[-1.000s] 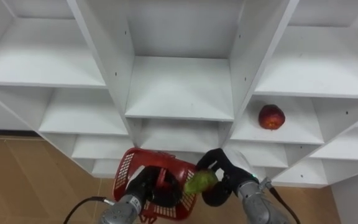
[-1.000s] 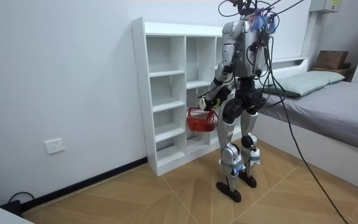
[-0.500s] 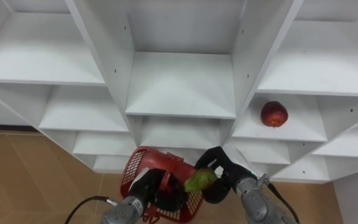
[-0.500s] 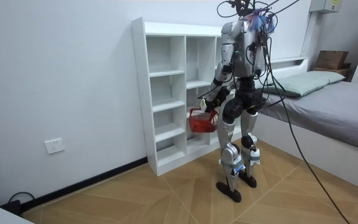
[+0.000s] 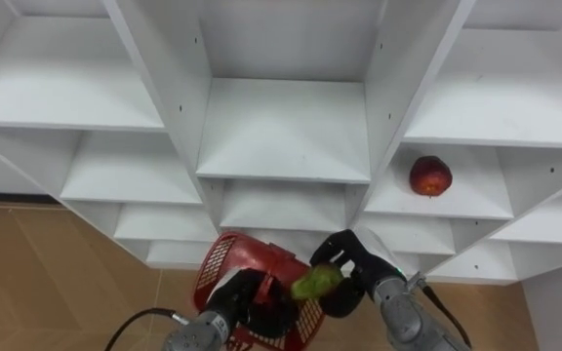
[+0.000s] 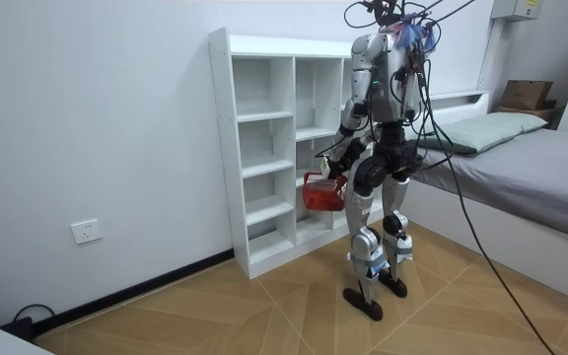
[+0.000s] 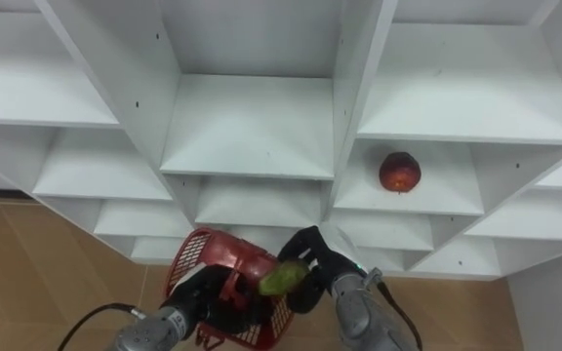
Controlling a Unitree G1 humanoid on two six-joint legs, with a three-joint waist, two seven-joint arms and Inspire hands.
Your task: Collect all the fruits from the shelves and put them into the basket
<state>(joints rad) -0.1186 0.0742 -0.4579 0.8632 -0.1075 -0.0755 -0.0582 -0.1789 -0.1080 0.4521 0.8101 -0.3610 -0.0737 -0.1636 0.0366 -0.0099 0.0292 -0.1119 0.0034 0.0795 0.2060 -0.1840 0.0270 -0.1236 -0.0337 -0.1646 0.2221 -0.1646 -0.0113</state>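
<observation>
We stand close in front of a tall white open-shelved closet (image 6: 264, 158). A grey-covered bed (image 6: 531, 163) lies beyond the closet at the room view's right.

In front of the closet's lower shelves we carry a red plastic mesh basket (image 5: 213, 265). Our left hand (image 5: 240, 297) reaches in over its rim, fingers curled round the basket's handle, so it is grasping the basket.

Our right hand (image 5: 359, 261) hangs before the closet's lower middle compartment, just at the basket's right rim. Its fingers and thumb are clenched round an oblong green fruit (image 5: 316, 283). The fruit sits at the rim's edge, in the hand and not lying in the basket.

A round red apple (image 5: 430, 176) rests on a shelf in the closet's right column. It sits near that shelf's middle, well apart from both hands and from the basket.
</observation>
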